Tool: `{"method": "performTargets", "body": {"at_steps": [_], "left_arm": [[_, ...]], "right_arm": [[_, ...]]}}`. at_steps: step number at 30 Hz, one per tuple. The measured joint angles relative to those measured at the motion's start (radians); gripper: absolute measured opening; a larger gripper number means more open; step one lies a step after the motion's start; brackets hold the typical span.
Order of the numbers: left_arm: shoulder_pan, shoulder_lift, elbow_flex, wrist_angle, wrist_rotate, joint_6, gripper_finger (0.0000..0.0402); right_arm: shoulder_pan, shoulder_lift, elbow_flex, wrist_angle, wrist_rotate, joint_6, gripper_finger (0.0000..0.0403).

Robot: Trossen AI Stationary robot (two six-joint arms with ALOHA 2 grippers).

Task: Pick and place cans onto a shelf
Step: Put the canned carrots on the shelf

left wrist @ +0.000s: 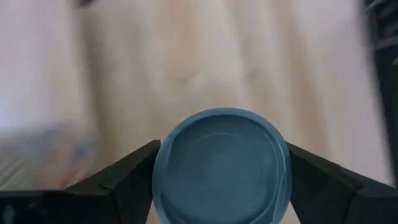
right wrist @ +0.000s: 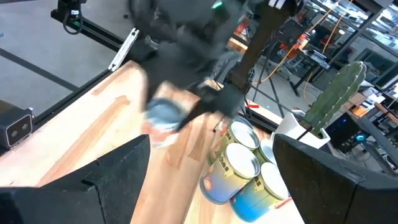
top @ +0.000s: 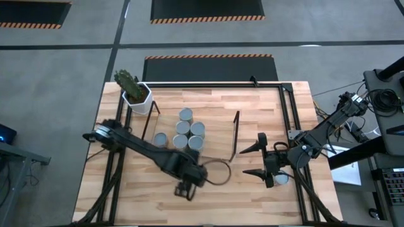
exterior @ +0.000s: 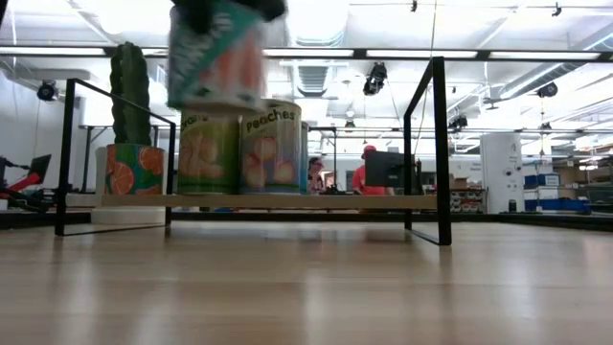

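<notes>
On light-wood table: left end effector grasping can (blurred, apparently lifted); right end effector released; workshop behind.

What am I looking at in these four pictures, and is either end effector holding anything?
Two dark robot arms work at a wooden table. One picture looks straight down, one sits at tabletop level, and two come from cameras on the wrists. The left end effector is shut on a can, shown close up by its own wrist camera. The right end effector waits open at the table's right side. Several cans stand grouped on the shelf, near a potted cactus.
</notes>
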Motion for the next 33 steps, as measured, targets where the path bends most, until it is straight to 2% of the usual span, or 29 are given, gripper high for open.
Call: {"method": "performTargets", "body": {"at_steps": [4, 8, 11, 15, 25, 33], "left_arm": [[0.031, -0.115, 0.000, -0.183, -0.093, -0.005, 0.0281], [0.068, -0.238, 0.001, -0.247, -0.095, -0.037, 0.0281], [0.098, -0.323, 0.001, -0.275, -0.051, -0.052, 0.0281], [0.154, -0.402, 0.001, -0.308, -0.103, -0.024, 0.0281], [0.442, -0.431, -0.031, -0.398, -0.116, 0.183, 0.0280], [0.576, -0.474, -0.253, -0.320, -0.116, 0.253, 0.0279]], "right_arm": [[0.000, 0.000, 0.000, 0.001, 0.000, 0.003, 0.0327], [0.000, 0.000, 0.000, 0.004, 0.000, 0.005, 0.0327], [0.000, 0.000, 0.000, 0.006, 0.000, 0.005, 0.0327], [0.000, 0.000, 0.000, 0.008, 0.000, 0.004, 0.0327], [0.000, 0.000, 0.000, 0.008, 0.001, 0.002, 0.0327], [0.000, 0.000, 0.000, -0.016, 0.001, 0.029, 0.0327]]}}
